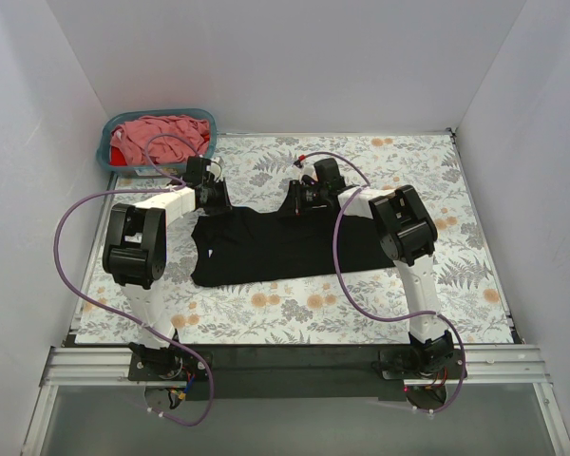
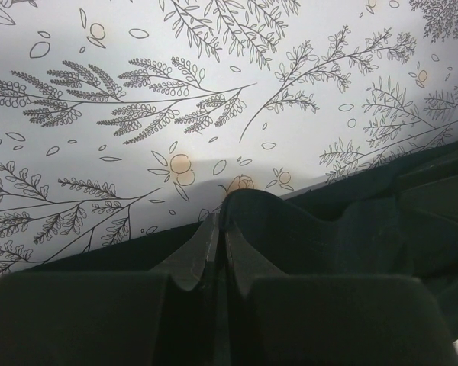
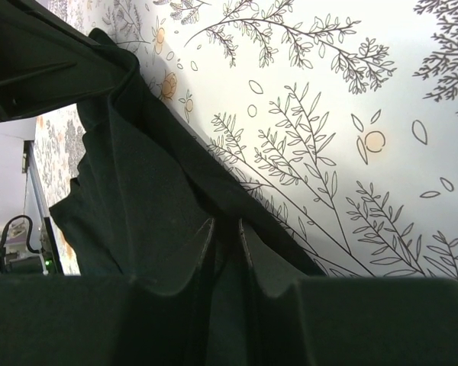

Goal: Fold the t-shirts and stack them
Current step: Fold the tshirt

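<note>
The black t-shirt [image 1: 283, 244] lies spread across the middle of the floral table. My left gripper [image 1: 212, 195] is shut on its far left edge; the left wrist view shows the fingers [image 2: 206, 248] pinching a raised peak of black cloth [image 2: 305, 229]. My right gripper [image 1: 302, 198] is almost shut on its far edge near the middle; in the right wrist view the fingers [image 3: 206, 248] straddle a fold of black cloth [image 3: 137, 191]. Pink and red shirts [image 1: 161, 133] lie heaped in the teal basket.
The teal basket [image 1: 109, 157] stands at the far left corner against the white wall. White walls close in the table on the left, far and right sides. Purple cables loop from both arms over the table.
</note>
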`<state>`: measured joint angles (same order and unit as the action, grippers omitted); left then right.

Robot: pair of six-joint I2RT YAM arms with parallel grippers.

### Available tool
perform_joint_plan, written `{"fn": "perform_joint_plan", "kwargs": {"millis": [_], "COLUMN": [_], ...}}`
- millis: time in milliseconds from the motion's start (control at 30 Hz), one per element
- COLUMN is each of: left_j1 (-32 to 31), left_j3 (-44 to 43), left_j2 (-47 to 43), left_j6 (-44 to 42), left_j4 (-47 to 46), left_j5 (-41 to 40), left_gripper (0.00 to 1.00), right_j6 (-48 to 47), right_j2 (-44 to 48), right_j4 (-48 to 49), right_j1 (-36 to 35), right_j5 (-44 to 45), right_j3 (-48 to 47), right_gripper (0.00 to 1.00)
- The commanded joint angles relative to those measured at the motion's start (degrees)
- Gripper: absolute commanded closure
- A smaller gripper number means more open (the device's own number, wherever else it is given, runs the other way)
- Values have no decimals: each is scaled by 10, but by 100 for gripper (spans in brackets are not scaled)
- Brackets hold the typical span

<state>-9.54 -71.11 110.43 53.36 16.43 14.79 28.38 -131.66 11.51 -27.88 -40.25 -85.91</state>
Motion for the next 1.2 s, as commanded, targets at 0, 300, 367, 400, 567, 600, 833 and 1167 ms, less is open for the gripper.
{"fn": "perform_joint_plan", "kwargs": {"millis": [0, 300, 367, 400, 567, 600, 833, 1167], "left_j1": [2, 2, 2, 2, 2, 2, 2, 2], "left_j3": [0, -2, -4, -5, -9, -9, -10, 4], "left_j2": [-25, -33, -36, -38, -57, -59, -68, -94], "left_j6": [-5, -8, -10, -11, -21, -22, -26, -18], "left_j4": [-5, -4, -2, -2, 5, 7, 9, 25], "left_j5": [-1, -3, -5, -5, -9, -9, -5, -7], "left_gripper": [100, 100, 100, 100, 100, 100, 100, 100], "right_j6": [4, -8, -14, -20, -44, -49, -69, -81], "right_j2": [-13, -6, 1, 10, 46, 59, 96, 122], "right_j4": [-1, 10, 10, 10, 9, 9, 8, 8], "right_j1": [-6, -8, -7, -6, -4, -3, -2, -2], "right_j5": [-11, -16, -15, -14, -13, -13, -9, -4], "right_j3": [-23, -15, -15, -15, 2, 6, 38, 69], "right_gripper": [76, 99, 99, 99, 99, 99, 99, 99]}}
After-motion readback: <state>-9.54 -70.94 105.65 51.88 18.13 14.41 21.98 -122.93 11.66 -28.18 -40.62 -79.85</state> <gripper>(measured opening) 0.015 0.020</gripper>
